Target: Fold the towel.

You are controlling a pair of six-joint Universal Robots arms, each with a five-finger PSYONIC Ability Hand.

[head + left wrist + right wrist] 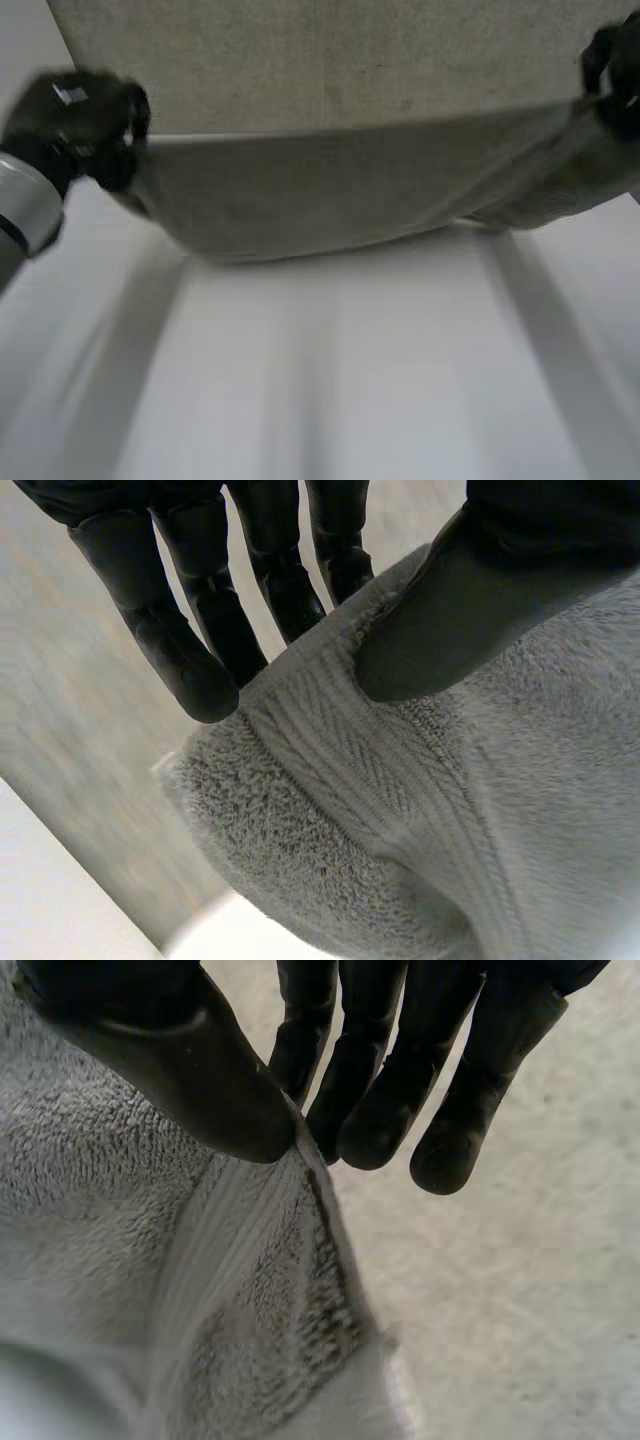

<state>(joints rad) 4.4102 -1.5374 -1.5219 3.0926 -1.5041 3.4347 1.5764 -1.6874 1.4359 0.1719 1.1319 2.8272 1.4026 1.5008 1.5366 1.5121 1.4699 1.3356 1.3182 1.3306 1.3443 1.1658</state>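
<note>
The left hand and right hand each pinch a towel corner, the held edge running left-right, the rest hanging down.

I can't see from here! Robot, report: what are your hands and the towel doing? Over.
Left hand pinching towel at one corner. Right hand pinching the other corner. Cloth held up between them, middle sagging. Nothing in the way.
</note>
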